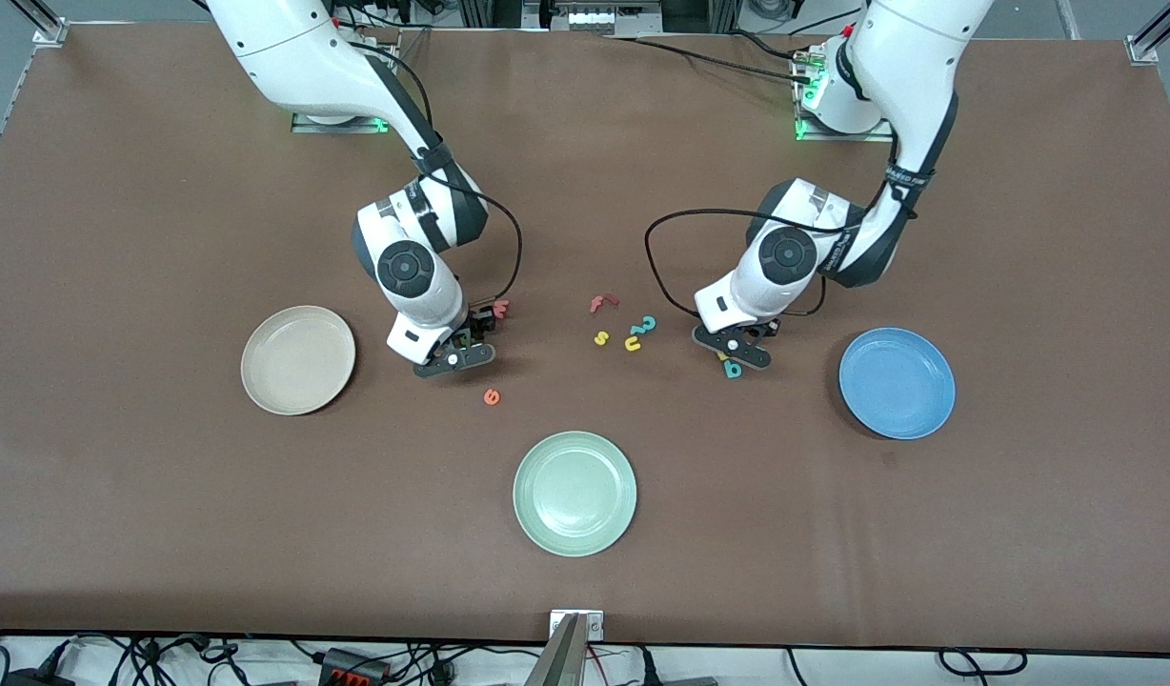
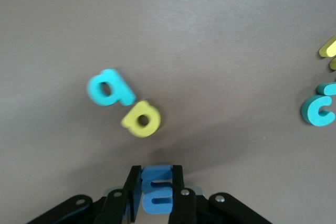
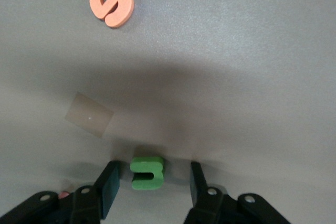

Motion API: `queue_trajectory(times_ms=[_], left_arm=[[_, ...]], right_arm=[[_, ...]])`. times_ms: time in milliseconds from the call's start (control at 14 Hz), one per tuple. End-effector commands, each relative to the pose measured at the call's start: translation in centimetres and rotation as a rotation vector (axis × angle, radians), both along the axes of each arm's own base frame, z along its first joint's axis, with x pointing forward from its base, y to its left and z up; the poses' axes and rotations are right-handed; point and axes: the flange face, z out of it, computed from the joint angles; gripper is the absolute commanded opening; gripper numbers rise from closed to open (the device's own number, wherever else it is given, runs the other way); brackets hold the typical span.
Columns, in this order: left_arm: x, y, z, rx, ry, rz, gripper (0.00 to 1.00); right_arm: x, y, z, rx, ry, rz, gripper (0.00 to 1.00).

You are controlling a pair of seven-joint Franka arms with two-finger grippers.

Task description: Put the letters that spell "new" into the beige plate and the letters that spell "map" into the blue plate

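The left gripper (image 2: 155,195) is down at the brown worktop (image 1: 585,143), beside the sky-blue round plate (image 1: 897,383), with its jaws pinching the blue foam letter m (image 2: 157,190) by its outer edges. The right gripper (image 3: 150,188) is low over the worktop beside the cream-beige round plate (image 1: 298,359); its jaws are spread on either side of the dark green foam letter n (image 3: 147,172) and do not touch it.

Handling: the letters appear to be light, soft foam. They should compress slightly and grip well, but a thin piece can tilt or twist if pinched off-centre. Take each letter across its two flat faces or straight outer edges, near the middle.

Locations: the teal foam letter p (image 2: 108,87) and yellow foam letter a (image 2: 141,118) lie touching, just beside the left gripper. The orange foam letter e (image 1: 492,397) lies nearer the front camera than the right gripper. The pinkish-red foam letter w (image 1: 500,307) sits just beside the right arm's wrist. Both task plates look empty.

Limits of view: in the front view both grippers cover the letters they address, and the w is partly hidden. The left wrist view is slightly blurred, and the letters at its edge are cut off.
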Motion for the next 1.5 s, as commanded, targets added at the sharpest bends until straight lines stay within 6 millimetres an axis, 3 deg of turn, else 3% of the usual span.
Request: queue_trajectory(times_ms=[0,143,357,429,571,643,714,857,1071,1286,1429], left_arm=[[3.3,3.4,5.8,0.055,0.04,0.034,0.17],[5.9,7.6,7.8,0.125,0.05,-0.061,0.17],[8.6,15.8,8.1,0.108,0.048,-0.173,0.18],[9.2,18.0,7.3,0.095,0.05,-0.194,0.18],[9.3,19.6,5.5,0.082,0.051,-0.194,0.28],[9.3,20.7,4.6,0.079,0.065,-0.176,0.75],[9.3,20.9,4.5,0.078,0.067,-0.174,1.0],[9.1,19.3,5.1,0.075,0.07,-0.183,1.0],[8.4,15.5,5.8,0.054,0.072,-0.173,1.0],[6.9,9.3,5.9,0.051,0.065,-0.014,1.0],[6.1,5.5,6.0,0.054,0.05,0.15,1.0]], right_arm=[[0.3,0.5,0.1,0.005,-0.012,-0.013,0.4],[0.5,0.6,0.3,0.006,-0.017,-0.008,0.26],[1.4,0.5,1.1,0.015,-0.031,-0.016,0.17],[2.2,-0.5,2.0,0.017,-0.042,-0.03,0.17],[4.7,-5.4,4.8,0.007,-0.044,-0.086,0.17],[5.5,-7.7,5.9,0.002,-0.033,-0.112,0.17],[5.9,-10.6,6.2,-0.009,-0.003,-0.137,0.17],[6.6,-16.0,6.9,-0.025,0.052,-0.191,0.17],[6.8,-21.1,6.7,-0.037,0.114,-0.186,0.19],[6.2,-25.9,4.4,-0.04,0.16,-0.163,0.19],[6.2,-27.6,3.2,-0.064,0.171,-0.142,0.19]])
